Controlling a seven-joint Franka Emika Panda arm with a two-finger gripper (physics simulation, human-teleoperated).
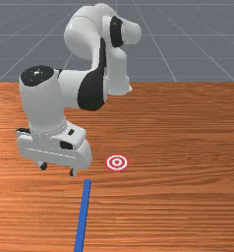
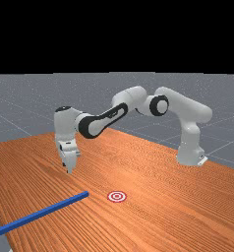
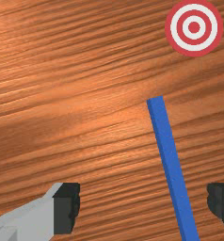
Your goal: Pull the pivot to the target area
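Reaching out over the table [image 1: 188, 206], the white and grey arm [image 1: 43, 101] bends down at its outer end, fingers [image 1: 73, 172] toward the wood. They stand wide apart with nothing clamped between them, and from the far view I can see they're up off the table.

The long blue bar [image 1: 82, 216] lies flat on the wood. In the front view its inner end is near the fingers, a bit to the front view's right of them, and the rest runs down toward the bottom edge. Its outer end seems to poke slightly past the table's rim in the far view. Looking down from the wrist, the bar shows across the gap between the two fingers, touching neither.

The round red-and-white target [image 1: 117, 162] lies beyond the bar's inner end, apart from it, over toward the front view's right.
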